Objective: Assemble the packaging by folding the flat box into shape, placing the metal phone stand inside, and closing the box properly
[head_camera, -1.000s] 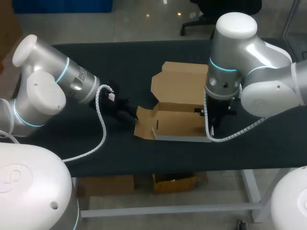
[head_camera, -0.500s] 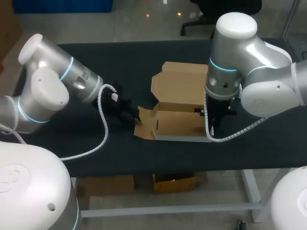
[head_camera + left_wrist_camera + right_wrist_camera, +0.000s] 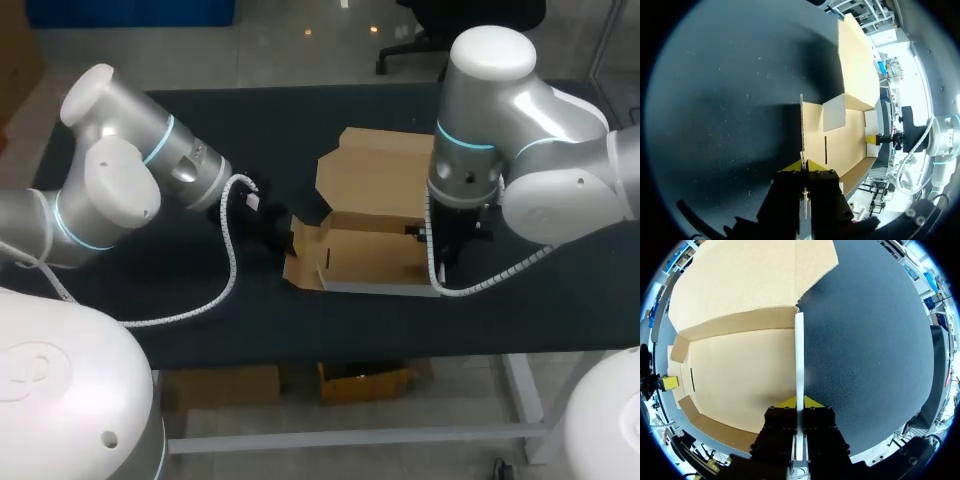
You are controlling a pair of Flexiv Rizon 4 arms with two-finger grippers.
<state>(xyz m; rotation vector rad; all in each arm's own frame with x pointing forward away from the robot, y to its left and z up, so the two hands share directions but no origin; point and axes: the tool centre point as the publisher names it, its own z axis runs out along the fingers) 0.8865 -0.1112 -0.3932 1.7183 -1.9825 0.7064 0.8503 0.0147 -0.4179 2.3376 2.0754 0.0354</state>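
Observation:
A brown cardboard box (image 3: 370, 255) lies open in the middle of the black table (image 3: 300, 130), its lid (image 3: 375, 175) standing up behind it. My left gripper (image 3: 283, 240) is at the box's left end. In the left wrist view that gripper (image 3: 805, 166) is shut on the thin edge of the left side flap (image 3: 802, 125). My right gripper (image 3: 437, 250) is at the box's right end. In the right wrist view it (image 3: 800, 401) is shut on the right side wall (image 3: 799, 350). The box floor (image 3: 740, 375) is bare. No metal phone stand shows in any view.
My right gripper's yellow tip (image 3: 871, 139) shows across the box in the left wrist view. My left gripper's tip (image 3: 667, 383) shows likewise in the right wrist view. Bare black tabletop surrounds the box on all sides.
My left arm moved right up to the box and its gripper closed on the left side flap, which now stands more upright. The right arm has not moved.

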